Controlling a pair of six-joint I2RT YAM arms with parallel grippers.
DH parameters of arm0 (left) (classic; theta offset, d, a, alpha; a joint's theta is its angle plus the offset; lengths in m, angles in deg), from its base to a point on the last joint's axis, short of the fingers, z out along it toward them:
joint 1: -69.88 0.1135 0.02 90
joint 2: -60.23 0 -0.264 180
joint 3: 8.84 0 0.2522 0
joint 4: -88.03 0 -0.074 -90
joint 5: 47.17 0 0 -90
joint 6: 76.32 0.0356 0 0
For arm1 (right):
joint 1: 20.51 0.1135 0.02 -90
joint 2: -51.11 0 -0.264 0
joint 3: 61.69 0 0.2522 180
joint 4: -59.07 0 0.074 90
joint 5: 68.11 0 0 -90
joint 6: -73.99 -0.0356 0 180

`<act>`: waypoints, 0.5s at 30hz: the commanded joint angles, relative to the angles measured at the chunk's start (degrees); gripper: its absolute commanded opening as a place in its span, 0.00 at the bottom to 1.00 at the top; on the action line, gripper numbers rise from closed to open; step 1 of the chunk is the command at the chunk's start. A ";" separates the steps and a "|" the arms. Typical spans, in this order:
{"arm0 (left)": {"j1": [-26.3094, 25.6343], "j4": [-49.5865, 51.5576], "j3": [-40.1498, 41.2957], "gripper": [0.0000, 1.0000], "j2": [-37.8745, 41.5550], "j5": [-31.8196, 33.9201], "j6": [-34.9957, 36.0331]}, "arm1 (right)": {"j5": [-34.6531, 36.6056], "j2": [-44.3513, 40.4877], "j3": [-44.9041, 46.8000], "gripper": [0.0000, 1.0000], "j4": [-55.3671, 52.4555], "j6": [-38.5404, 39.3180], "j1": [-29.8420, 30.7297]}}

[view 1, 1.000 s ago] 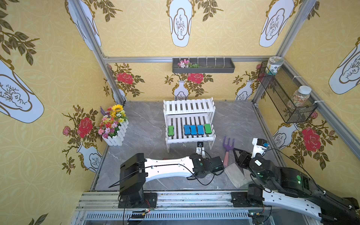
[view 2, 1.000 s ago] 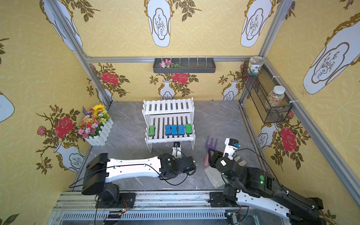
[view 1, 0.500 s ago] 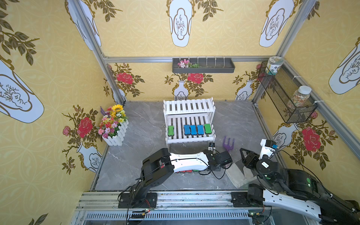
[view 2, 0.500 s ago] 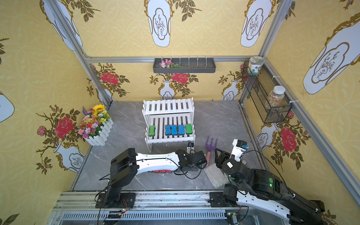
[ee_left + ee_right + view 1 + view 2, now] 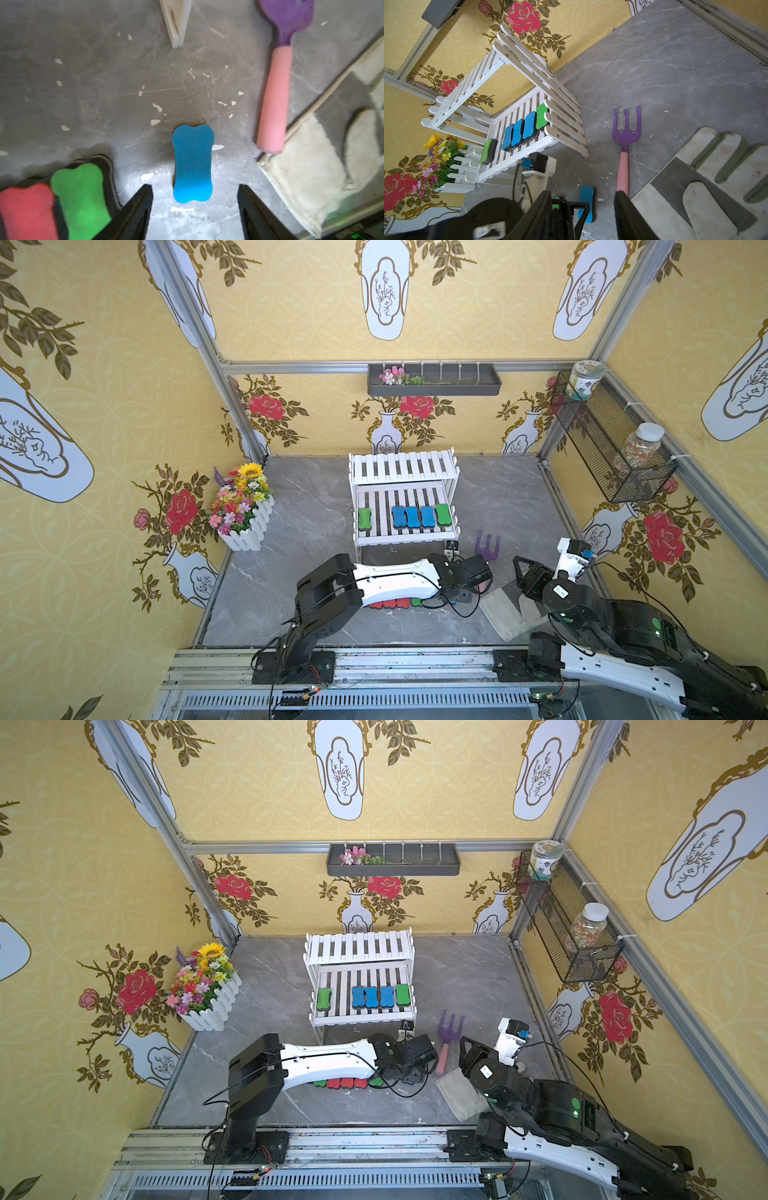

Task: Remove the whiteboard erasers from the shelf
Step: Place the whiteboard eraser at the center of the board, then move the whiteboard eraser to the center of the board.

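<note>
The left gripper [image 5: 194, 187] had just let go: its jaws stood apart on either side of a blue eraser [image 5: 192, 164], which lay flat on the floor [image 5: 104, 83] and touched neither jaw. That eraser was now off the shelf [image 5: 405, 536], whose lower tier held five erasers [image 5: 412, 517], two green and three blue. A green eraser [image 5: 81, 195] lay near on one side, with the fork [image 5: 274, 104] and glove [image 5: 301, 166] on the other, so straight up looked the clearest way out.
</note>
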 commanded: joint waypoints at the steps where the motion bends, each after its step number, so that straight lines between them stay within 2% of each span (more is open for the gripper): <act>1: -0.02 -1.13 1.91 0.75 3.65 2.03 -0.38 | 0.73 0.49 0.32 0.54 -0.83 -1.38 -0.01; 5: -1.89 1.53 0.97 0.82 8.67 4.22 -0.76 | -2.60 3.88 1.37 0.55 1.19 -0.78 0.02; 10: -3.47 6.36 1.37 0.99 19.83 9.22 -1.54 | -14.37 14.10 8.12 0.56 11.94 0.54 -0.21; 11: -3.47 6.91 2.34 0.99 22.98 9.96 -1.93 | -16.75 15.77 10.14 0.56 14.78 1.33 -0.63; 13: -3.47 7.83 4.38 0.99 28.95 11.25 -2.78 | -22.80 18.65 14.03 0.56 20.85 3.13 -3.48; 15: -3.47 8.79 6.31 1.00 34.73 12.19 -3.52 | -30.68 20.59 17.53 0.55 26.01 5.84 -10.33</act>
